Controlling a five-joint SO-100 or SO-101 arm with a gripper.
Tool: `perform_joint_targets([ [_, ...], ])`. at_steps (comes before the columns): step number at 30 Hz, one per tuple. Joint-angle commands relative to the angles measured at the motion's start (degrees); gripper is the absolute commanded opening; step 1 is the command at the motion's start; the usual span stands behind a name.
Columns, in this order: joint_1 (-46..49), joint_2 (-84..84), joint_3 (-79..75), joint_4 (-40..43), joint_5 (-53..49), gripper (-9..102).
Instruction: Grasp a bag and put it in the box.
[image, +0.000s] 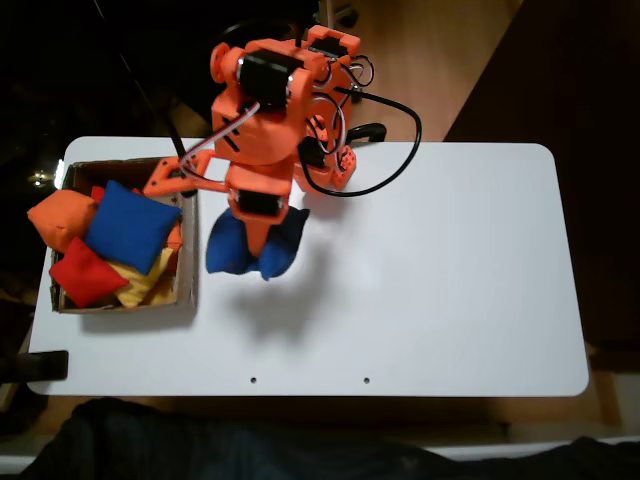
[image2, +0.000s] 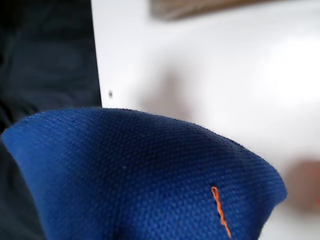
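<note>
A royal-blue bag (image: 228, 247) hangs squeezed under my orange gripper (image: 257, 243), which is shut on it above the white table, just right of the box. In the wrist view the same bag (image2: 140, 175) bulges close to the lens, with an orange thread on its weave. The brown cardboard box (image: 186, 270) stands at the table's left end. Inside it lie another blue bag (image: 130, 225), a red one (image: 87, 275), an orange one (image: 62, 218) on the rim and a yellow one (image: 150, 285).
The white table (image: 430, 280) stretches bare to the right of the arm. A black cable (image: 385, 150) loops from the arm's base. Dark floor and fabric surround the table's front and left edges.
</note>
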Motion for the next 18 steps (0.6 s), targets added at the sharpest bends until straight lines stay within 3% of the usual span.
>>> perform_joint_targets([
  [1, 4.7, 3.9, -6.1, -0.7, -0.4, 10],
  [18, 24.3, 2.9, -12.3, -5.5, -2.5, 10],
])
